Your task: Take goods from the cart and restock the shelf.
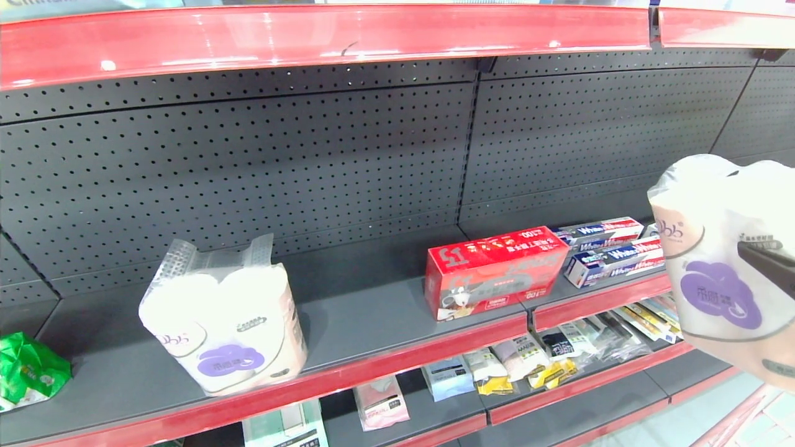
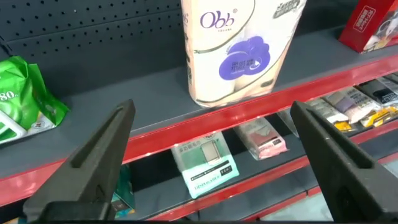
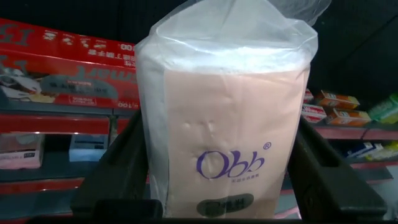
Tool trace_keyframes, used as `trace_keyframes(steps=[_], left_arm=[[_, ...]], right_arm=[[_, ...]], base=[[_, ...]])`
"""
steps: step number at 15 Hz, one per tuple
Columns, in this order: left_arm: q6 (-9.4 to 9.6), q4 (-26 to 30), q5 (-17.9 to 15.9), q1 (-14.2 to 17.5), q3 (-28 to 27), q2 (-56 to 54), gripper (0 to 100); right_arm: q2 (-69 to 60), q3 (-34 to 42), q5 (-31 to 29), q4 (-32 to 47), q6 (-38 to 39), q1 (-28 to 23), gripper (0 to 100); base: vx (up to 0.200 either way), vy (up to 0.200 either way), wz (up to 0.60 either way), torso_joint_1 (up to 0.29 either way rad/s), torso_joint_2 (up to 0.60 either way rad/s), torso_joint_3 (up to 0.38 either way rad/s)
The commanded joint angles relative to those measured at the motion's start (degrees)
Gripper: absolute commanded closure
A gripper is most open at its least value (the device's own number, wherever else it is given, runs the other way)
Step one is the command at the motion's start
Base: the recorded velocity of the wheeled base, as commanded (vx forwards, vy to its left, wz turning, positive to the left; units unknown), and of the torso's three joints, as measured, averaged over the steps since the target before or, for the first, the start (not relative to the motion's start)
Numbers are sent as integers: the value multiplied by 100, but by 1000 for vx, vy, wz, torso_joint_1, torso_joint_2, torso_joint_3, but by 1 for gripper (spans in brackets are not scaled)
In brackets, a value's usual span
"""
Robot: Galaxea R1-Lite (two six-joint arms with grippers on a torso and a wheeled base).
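The right gripper pinches a toilet paper pack between its two dark fingers, one on each broad side. In the head view the pack hangs at the right edge of the frame, in front of the shelf and not yet on it. The left gripper is spread wide and holds nothing.

The pack looks light and soft: rolls wrapped in thin, glossy plastic film that bunches loosely at the top. I judge that it will squash under a hard squeeze and that the film may slide, so a hold across the middle of the body, as now, suits better than the loose top flap.

A second pack of the same kind stands upright at the lower left on the grey metal shelf, which has a red front lip and a perforated back panel. Right of centre lies a stiff red cardboard box, with long toothpaste boxes just beside it. A crumpled green bag sits at the far left edge.
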Motion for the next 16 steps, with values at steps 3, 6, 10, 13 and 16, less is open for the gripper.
trace_keyframes(steps=[3, 6, 10, 13, 16], left_arm=[[5, 1, 6, 2, 0, 17, 0], [5, 1, 6, 2, 0, 17, 0], [5, 1, -12, 2, 0, 35, 0], [14, 1, -12, 2, -9, 44, 0], [5, 10, 23, 2, -9, 114, 0]], right_arm=[[63, -311, 205, -12, -267, 262, 100], [1, -381, 196, -12, -250, 209, 100], [-385, 59, 626, 58, -258, 349, 100], [-728, 832, 785, 58, -504, 657, 100], [-790, 1096, 1312, 67, -601, 1009, 100]], base=[[0, 0, 0, 0, 0, 0], [0, 0, 0, 0, 0, 0], [0, 0, 0, 0, 0, 0], [0, 0, 0, 0, 0, 0], [0, 0, 0, 0, 0, 0]])
